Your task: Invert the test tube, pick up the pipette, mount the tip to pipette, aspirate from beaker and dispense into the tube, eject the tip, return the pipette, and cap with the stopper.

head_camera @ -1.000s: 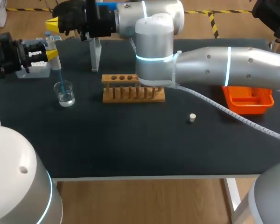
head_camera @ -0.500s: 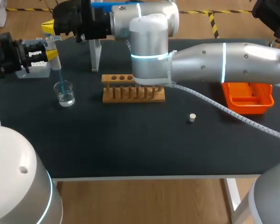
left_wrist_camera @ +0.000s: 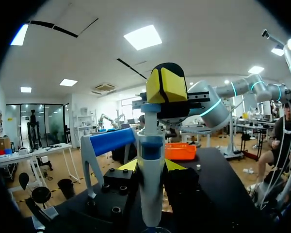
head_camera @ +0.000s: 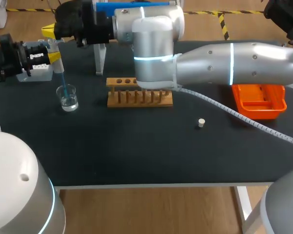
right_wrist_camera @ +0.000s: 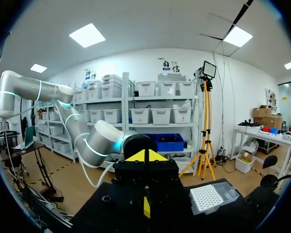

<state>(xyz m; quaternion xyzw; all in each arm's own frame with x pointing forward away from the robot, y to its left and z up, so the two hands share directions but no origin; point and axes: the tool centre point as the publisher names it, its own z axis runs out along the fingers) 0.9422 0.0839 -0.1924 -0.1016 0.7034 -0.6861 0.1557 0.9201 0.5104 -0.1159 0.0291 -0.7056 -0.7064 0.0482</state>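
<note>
The silver right arm (head_camera: 224, 63) lay across the table, its right gripper (head_camera: 49, 30) pressed together directly above the plunger. Below it, the left gripper (head_camera: 54, 57) pinched the upright white-and-blue plastic pipette (left_wrist_camera: 150, 160). The pipette's long axis ran straight down into the small clear glass beaker (head_camera: 68, 97), with the blue tip (head_camera: 63, 82) dipped in.

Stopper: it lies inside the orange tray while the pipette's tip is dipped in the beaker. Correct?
No. The head view shows the stopper lying on the black table, apart from the orange tray. The pipette tip is indeed dipped in the beaker.
</note>
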